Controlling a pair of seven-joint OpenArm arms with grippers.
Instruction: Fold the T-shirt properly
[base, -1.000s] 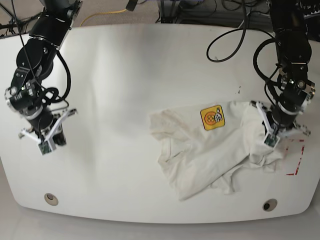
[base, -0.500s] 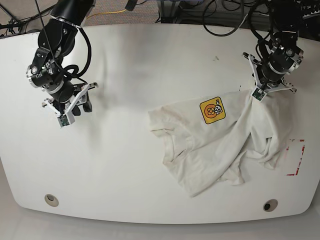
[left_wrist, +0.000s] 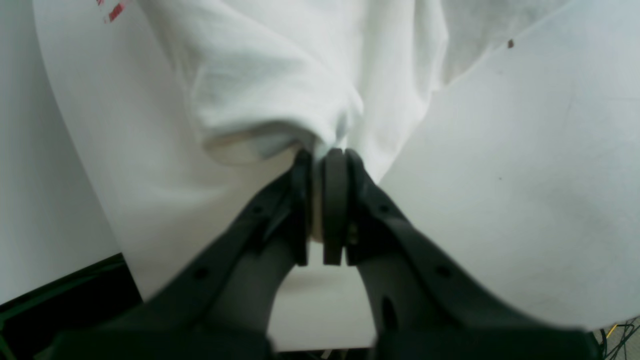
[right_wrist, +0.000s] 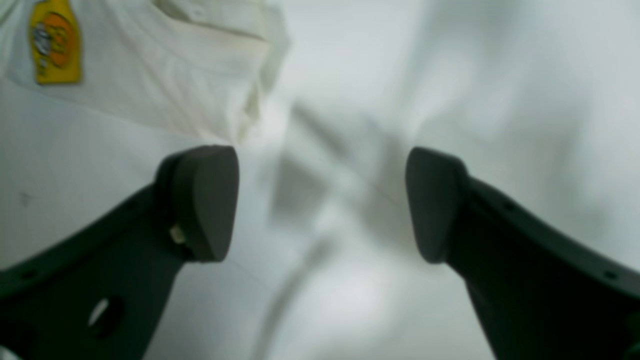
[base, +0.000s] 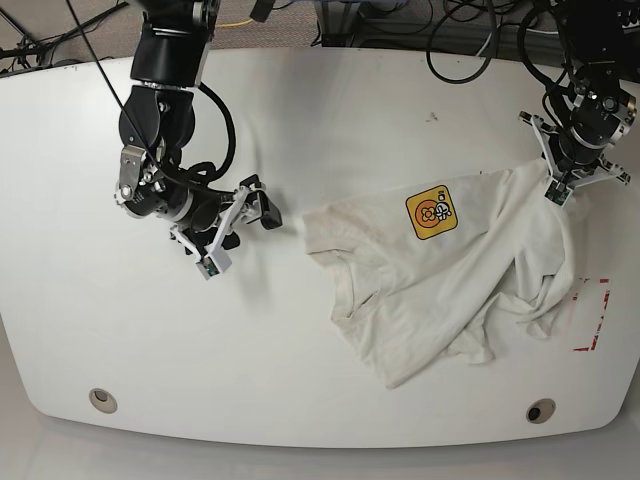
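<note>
The cream T-shirt (base: 440, 280) lies crumpled on the right half of the white table (base: 330, 120), with its yellow-orange badge (base: 431, 212) facing up. My left gripper (base: 556, 190) is shut on a bunched edge at the shirt's far right corner. The left wrist view shows the pinched fabric (left_wrist: 280, 75) at the closed gripper (left_wrist: 322, 160). My right gripper (base: 245, 228) is open and empty, just left of the shirt's left edge. In the right wrist view the gripper (right_wrist: 320, 200) is spread over bare table, with the shirt (right_wrist: 175, 75) and badge (right_wrist: 55, 42) beyond it.
Red tape marks (base: 592, 315) lie on the table at the right edge, beside the shirt, and show in the left wrist view (left_wrist: 115, 11). Two round holes (base: 101, 398) (base: 540, 410) sit near the front edge. Cables hang behind the table's back edge.
My left gripper has carried the shirt's right edge toward the back right, stretching the cloth. My right arm has swung from the table's left edge toward the shirt.
</note>
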